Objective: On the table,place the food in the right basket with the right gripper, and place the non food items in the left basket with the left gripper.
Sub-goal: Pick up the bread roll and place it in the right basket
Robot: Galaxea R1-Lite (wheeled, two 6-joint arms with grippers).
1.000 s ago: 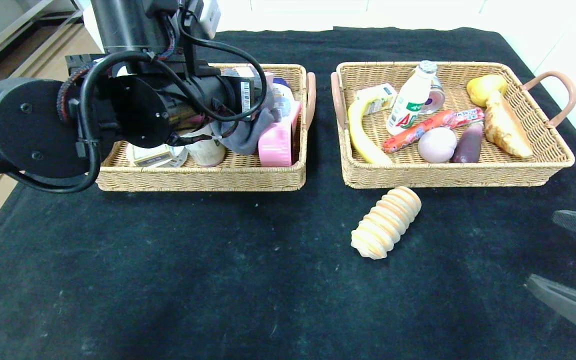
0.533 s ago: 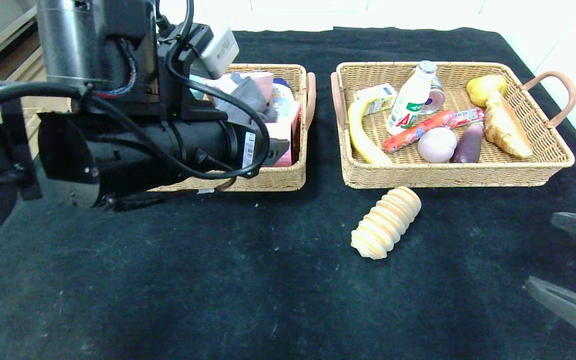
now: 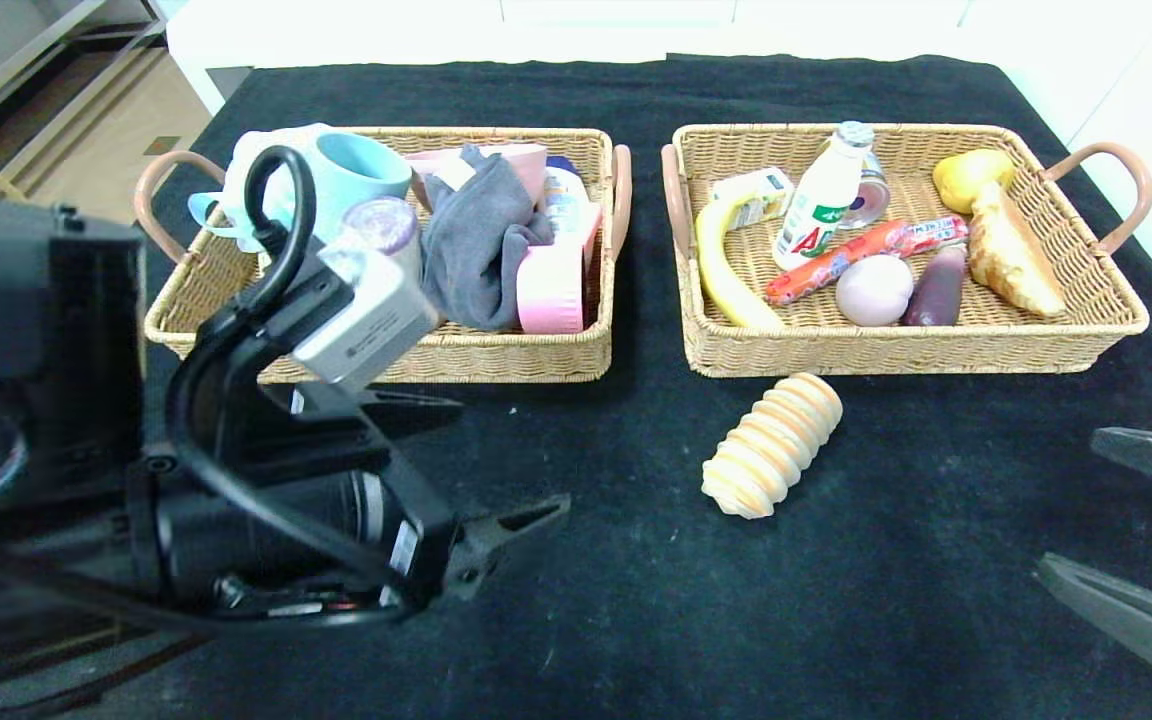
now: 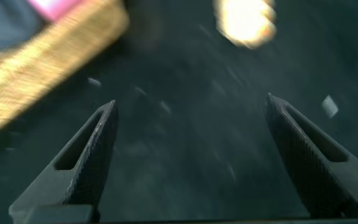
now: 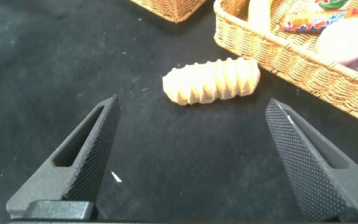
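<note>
right gripper (image 5: 190, 155) at 4 o'clock, fingers spread, empty. left gripper (image 3: 481, 470) at 8 o'clock, fingers spread, empty, over black table (image 3: 636, 600). ridged bread roll (image 3: 772, 444) at centre, just before right basket (image 3: 911, 345). left basket (image 3: 496, 350) at 11 o'clock.

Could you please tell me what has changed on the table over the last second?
The left tool has pulled back out of the left wicker basket toward the robot and now hangs open and empty over the black cloth. The grey cloth lies in that basket. The ridged beige bread roll, the right wicker basket and the open right tool have not moved.
</note>
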